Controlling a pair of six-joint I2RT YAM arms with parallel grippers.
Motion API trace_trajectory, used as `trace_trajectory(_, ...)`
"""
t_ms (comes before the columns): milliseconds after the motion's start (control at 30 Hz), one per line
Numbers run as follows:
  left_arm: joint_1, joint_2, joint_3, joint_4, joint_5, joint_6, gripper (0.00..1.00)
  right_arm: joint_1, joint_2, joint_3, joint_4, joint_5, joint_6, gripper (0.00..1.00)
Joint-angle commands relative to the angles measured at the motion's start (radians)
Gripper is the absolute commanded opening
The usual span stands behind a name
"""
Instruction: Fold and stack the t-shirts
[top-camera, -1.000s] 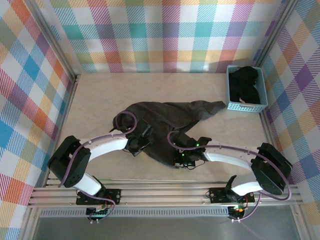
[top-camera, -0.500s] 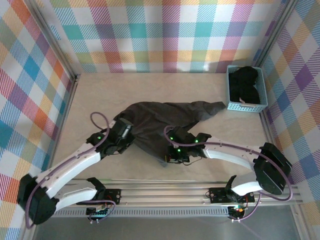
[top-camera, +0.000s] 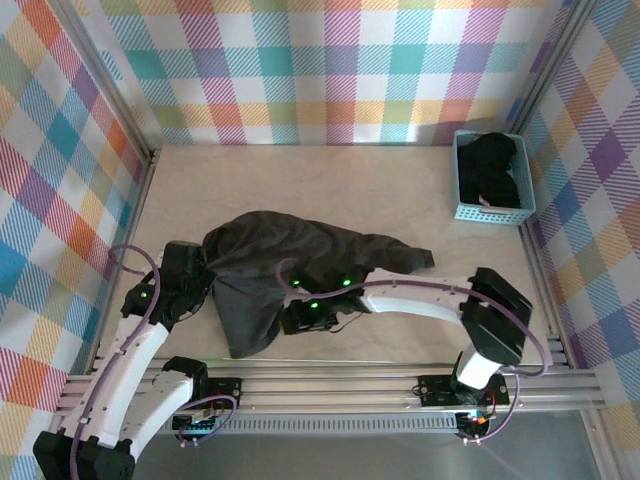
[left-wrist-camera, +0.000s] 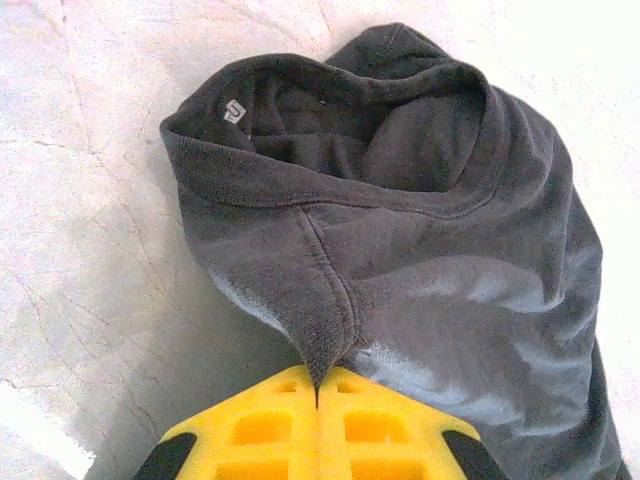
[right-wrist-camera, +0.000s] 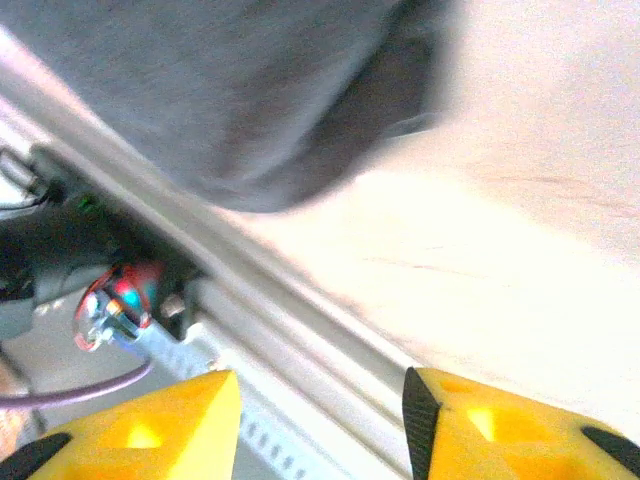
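pinching charcoal t-shirt (left-wrist-camera: 440, 300) at seam fold below collar (left-wrist-camera: 240, 180), left gripper (left-wrist-camera: 318, 388) clamped on cloth. right gripper (right-wrist-camera: 320, 405) apart, empty. soft, light, limp; best gripped at hem corners.

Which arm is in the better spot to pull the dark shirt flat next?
Left. The left claw is shut on a pinch of the shirt, so it can probably pull right away. The right claw is open, holding nothing.

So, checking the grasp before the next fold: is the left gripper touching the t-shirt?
Touching. The left wrist view shows the left gripper shut, pinching the t-shirt by a seam.
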Motion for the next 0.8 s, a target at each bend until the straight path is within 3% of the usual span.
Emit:
trace_trajectory(0, 0.016, 0.031, 0.006, 0.054, 0.072, 0.067, 0.0, -0.2, -0.217, -0.142, -0.096, 0.167, -0.008, 0.52)
trace_trajectory(167, 0.017, 0.06, 0.054, 0.081, 0.097, 0.099, 0.0, -0.591, -0.413, -0.329, -0.155, 0.261, -0.089, 0.61)
trace_trajectory(333, 0.02, 0.078, 0.098, 0.087, 0.116, 0.119, 0.0, -0.902, -0.392, -0.415, -0.054, 0.155, -0.131, 0.59)
trace_trajectory(467, 0.022, 0.099, 0.116, 0.1, 0.138, 0.126, 0.0, -0.964, -0.254, -0.409, 0.025, 0.108, -0.133, 0.54)
trace_trajectory(667, 0.032, 0.121, 0.147, 0.11, 0.155, 0.144, 0.0, -0.987, -0.128, -0.341, 0.142, 0.109, -0.191, 0.33)
trace_trajectory(767, 0.04, 0.129, 0.17, 0.108, 0.161, 0.153, 0.0, -0.988, -0.104, -0.277, 0.147, 0.109, -0.232, 0.31)
